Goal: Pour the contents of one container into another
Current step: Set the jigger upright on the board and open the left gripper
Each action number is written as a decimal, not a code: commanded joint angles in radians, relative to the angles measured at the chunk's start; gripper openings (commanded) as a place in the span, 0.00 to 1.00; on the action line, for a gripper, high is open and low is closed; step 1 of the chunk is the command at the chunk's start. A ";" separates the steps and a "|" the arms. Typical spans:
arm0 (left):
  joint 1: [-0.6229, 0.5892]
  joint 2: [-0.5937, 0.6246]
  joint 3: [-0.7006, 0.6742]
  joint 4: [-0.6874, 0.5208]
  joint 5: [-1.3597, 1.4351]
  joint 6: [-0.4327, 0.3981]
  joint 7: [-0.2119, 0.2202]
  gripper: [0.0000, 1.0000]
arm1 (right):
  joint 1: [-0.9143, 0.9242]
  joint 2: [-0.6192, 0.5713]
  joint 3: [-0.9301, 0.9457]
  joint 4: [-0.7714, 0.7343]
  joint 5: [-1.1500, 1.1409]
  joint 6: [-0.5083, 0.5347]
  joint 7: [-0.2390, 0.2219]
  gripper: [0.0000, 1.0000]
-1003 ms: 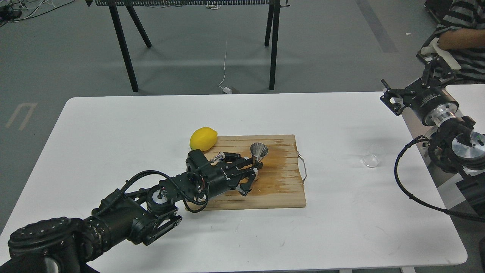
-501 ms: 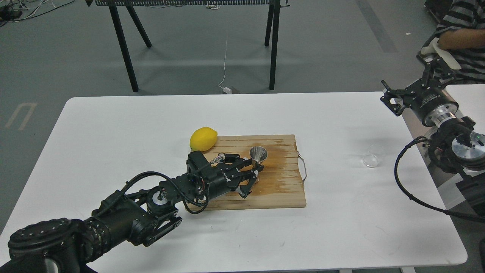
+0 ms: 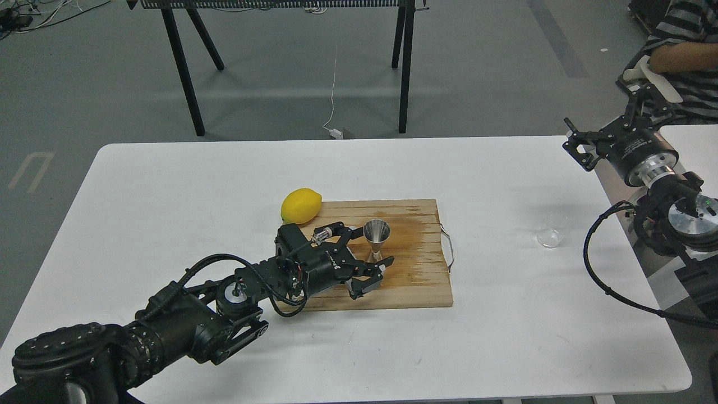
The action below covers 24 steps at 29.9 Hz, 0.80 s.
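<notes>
Head view shows the white table [image 3: 168, 185], a wooden board [image 3: 418, 280] where the left gripper [image 3: 367, 252], fingers apart, flanks the upright jigger [image 3: 376, 238], right gripper [image 3: 580, 147] far right, state unclear, so backing away from the jigger seems next

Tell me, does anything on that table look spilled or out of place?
Yes: the wooden board has a darker, wet-looking patch right of the metal jigger, like a spill soaked in. The glass cup sits alone far off near the table's right edge. The lemon rests half off the board's corner.
</notes>
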 commanded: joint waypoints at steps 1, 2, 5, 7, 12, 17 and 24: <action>0.000 0.000 0.003 0.004 0.000 -0.001 -0.001 0.87 | 0.001 0.000 0.000 0.001 0.000 0.000 0.000 0.99; 0.000 0.000 0.003 0.004 0.000 -0.001 -0.001 0.87 | 0.001 0.000 -0.002 0.001 0.000 0.000 0.000 0.99; 0.000 0.000 0.003 0.006 0.000 -0.001 -0.002 0.87 | 0.001 0.000 0.000 0.001 0.000 0.001 0.000 0.99; -0.002 0.000 0.003 0.007 0.000 -0.002 -0.002 0.87 | -0.001 0.000 0.000 0.001 0.000 0.001 0.000 0.99; -0.003 0.000 0.003 0.006 0.000 -0.003 -0.002 0.87 | 0.001 0.003 0.000 0.001 0.000 0.000 0.000 0.99; 0.000 0.000 0.003 -0.008 0.000 0.000 -0.002 0.87 | 0.001 0.004 0.000 0.003 0.000 0.000 0.000 0.99; 0.009 0.000 0.002 -0.025 0.000 0.000 -0.004 0.87 | 0.001 0.004 0.000 0.003 0.000 0.000 0.000 0.99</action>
